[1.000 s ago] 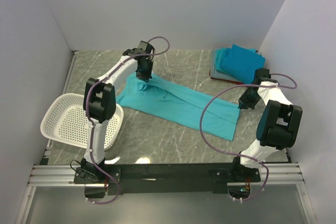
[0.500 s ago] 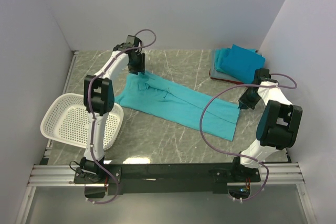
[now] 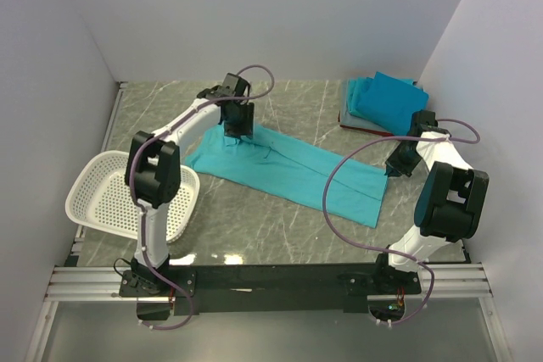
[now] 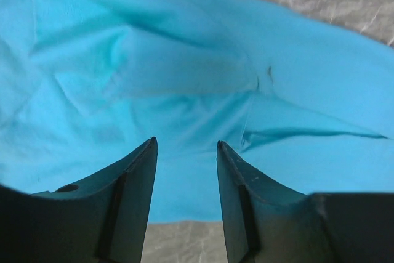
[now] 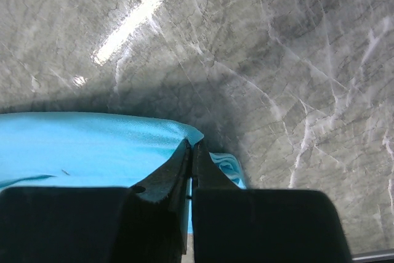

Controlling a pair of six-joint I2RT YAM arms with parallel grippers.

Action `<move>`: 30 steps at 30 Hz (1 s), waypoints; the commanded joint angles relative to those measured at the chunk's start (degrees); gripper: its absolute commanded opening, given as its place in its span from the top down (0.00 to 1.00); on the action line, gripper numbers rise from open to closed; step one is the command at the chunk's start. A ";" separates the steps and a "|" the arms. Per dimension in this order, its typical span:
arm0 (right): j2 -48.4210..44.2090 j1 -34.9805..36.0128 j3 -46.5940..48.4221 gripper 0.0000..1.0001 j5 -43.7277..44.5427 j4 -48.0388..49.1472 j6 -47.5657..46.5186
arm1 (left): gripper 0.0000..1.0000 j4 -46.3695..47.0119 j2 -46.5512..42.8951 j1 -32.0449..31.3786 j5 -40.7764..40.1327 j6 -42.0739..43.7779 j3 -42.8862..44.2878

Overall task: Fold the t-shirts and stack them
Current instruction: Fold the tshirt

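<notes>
One teal t-shirt lies flat on the table, one stack sits in the far right corner, and two claws are at the flat shirt's ends.

The spread t-shirt (image 3: 288, 171) lies slantwise across the middle of the marble-patterned table (image 3: 254, 226), running from far left to near right. The left claw (image 3: 237, 136) hangs released over the shirt's far left end, its two fingers apart with wrinkled cloth showing between them and nothing gripped. The right claw (image 3: 391, 169) is clenched on the shirt's right corner, where the hem stands lifted off the table. The stack of folded t-shirts (image 3: 386, 101) shows teal layers on top, one pale grey layer and one red edge at the bottom; the number of teal shirts cannot be told. One white perforated basket (image 3: 85, 180) sits at the near left edge.
</notes>
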 commanded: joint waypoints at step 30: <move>-3.56 -0.65 -0.82 1.00 1.53 -0.45 -0.21 | 0.47 12.09 9.50 4.01 7.57 -5.42 4.09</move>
